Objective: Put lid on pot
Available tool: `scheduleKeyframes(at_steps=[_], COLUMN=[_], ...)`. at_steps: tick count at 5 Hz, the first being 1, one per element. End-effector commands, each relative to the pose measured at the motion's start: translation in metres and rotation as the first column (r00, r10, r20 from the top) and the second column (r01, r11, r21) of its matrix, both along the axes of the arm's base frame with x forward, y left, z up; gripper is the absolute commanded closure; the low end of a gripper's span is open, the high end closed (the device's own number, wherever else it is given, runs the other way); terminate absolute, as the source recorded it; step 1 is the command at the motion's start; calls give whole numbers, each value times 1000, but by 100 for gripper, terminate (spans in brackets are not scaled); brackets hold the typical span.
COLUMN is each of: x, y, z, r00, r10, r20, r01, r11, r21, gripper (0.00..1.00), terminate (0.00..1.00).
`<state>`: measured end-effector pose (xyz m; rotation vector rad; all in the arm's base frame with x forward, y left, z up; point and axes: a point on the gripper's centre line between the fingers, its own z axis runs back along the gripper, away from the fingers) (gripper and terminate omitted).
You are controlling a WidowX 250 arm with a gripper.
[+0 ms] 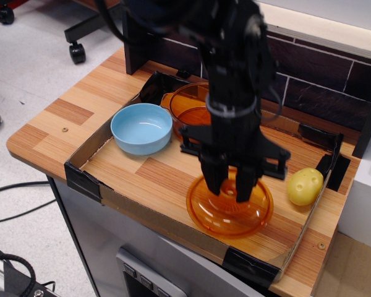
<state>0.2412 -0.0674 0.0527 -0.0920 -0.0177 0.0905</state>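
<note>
The orange translucent lid (232, 216) hangs tilted just above the wooden board at the front right of the cardboard tray. My gripper (229, 190) points straight down over its centre and is shut on the lid's knob, which is visible between the fingers. The orange pot (187, 112) stands open at the back of the tray, behind and to the left of the gripper, partly hidden by the arm. The lid is apart from the pot.
A light blue bowl (141, 127) stands left of the pot. A yellow potato-like toy (305, 186) lies right of the lid. A low cardboard wall (145, 213) with black tape corners rims the tray. A dark brick wall (334, 68) runs behind.
</note>
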Motion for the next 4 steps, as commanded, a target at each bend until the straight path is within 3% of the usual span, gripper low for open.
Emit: scheduleKeyframes(at_steps=[1,2,4], x=[38,63,81], y=[17,39,73], z=[49,46,42], r00=[987,970,940], r10=[141,227,324], r20=[74,85,106], r01=[-141,-229,-329], r11=[990,973,944], r21=[-13,12,25], gripper=[100,100,100], terminate=[0,0,0])
